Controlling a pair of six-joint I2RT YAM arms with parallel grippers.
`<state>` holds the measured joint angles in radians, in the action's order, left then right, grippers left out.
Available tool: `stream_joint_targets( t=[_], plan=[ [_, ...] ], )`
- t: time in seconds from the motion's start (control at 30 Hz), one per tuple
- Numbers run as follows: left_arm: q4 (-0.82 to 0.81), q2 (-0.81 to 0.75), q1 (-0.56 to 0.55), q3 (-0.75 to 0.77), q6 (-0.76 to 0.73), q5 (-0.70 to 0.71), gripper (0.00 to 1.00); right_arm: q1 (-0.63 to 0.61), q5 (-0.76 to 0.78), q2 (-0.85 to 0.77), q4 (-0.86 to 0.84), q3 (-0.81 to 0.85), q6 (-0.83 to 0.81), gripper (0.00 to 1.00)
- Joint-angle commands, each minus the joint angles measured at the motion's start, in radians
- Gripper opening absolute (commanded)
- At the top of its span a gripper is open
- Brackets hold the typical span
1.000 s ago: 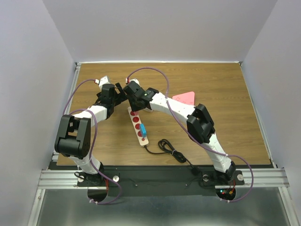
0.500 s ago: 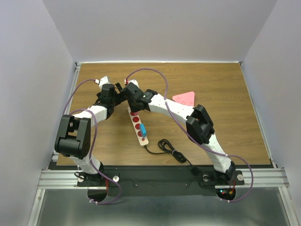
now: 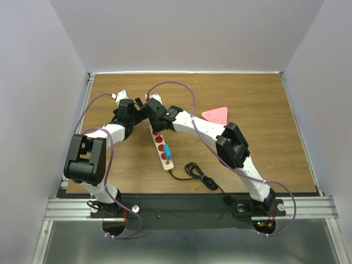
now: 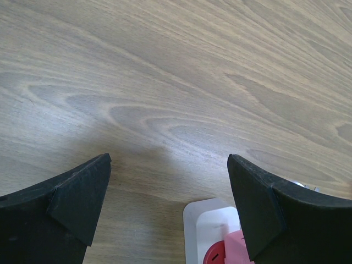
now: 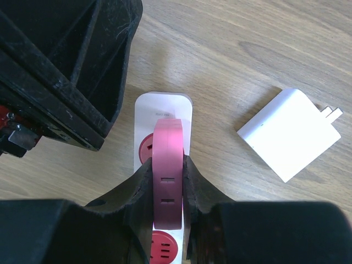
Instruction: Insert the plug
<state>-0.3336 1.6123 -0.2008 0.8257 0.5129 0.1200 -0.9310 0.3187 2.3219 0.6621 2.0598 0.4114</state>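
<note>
Over the far end of the white power strip [image 5: 164,105], the right gripper [image 5: 166,177] is clenched on the pink plug [image 5: 168,148], one finger pressed to each flat side. The plug stands upright, right above the end red socket [image 5: 143,149]. Whether the pins are in yet, I can't tell (the body hides them).

The left gripper [image 4: 170,204] sits just beside that same end of the strip with its jaws spread wide and nothing between them, only bare wood.

Now the risks, as I judge them. The strip lies loose on the table [image 3: 258,143] and nothing is pinning it, so a downward push slightly off-centre could skate it sideways or tip its end up. Pins that miss the holes would jam on the socket face and twist the plug in the fingers. The two wrists are also packed very close together, so a bump is possible.

Nearby lie a white charger [image 5: 289,133], prongs pointing away from the strip, a blue plug [image 3: 166,151] towards the strip's near end, and a black cord [image 3: 198,176] coiled off that end. A pink triangle [image 3: 215,115] rests further right.

The surface is smooth brown wood-grain laminate. Pale, plain walls [image 3: 181,33] box the table in on three sides.
</note>
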Motion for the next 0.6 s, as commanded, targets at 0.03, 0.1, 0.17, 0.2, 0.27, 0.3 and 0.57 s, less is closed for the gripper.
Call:
stream_joint_targets(
  t=[0.03, 0.1, 0.17, 0.2, 0.27, 0.3, 0.57],
  plan=[
    [-0.039, -0.045, 0.006, -0.011, -0.016, -0.002, 0.99, -0.002, -0.052, 0.143, 0.137, -0.076, -0.016, 0.01],
    [-0.042, -0.042, 0.006, -0.011, -0.019, 0.000, 0.99, 0.000, -0.063, 0.143, 0.136, -0.070, -0.014, 0.00],
    [-0.042, -0.038, 0.008, -0.013, -0.020, 0.000, 0.99, 0.003, -0.078, 0.140, 0.136, -0.052, -0.016, 0.01],
    [-0.042, -0.038, 0.008, -0.011, -0.020, 0.000, 0.99, 0.003, -0.078, 0.137, 0.136, -0.052, -0.016, 0.01],
    [-0.045, -0.040, 0.011, -0.016, -0.017, 0.000, 0.99, 0.011, -0.090, 0.123, 0.136, -0.029, -0.016, 0.00],
    [-0.048, -0.040, 0.012, -0.019, -0.019, 0.000, 0.99, 0.018, -0.093, 0.119, 0.136, -0.021, -0.014, 0.01],
    [-0.056, -0.028, 0.023, -0.020, -0.016, -0.019, 0.99, 0.044, -0.118, 0.051, 0.136, 0.080, -0.014, 0.43]
  ],
)
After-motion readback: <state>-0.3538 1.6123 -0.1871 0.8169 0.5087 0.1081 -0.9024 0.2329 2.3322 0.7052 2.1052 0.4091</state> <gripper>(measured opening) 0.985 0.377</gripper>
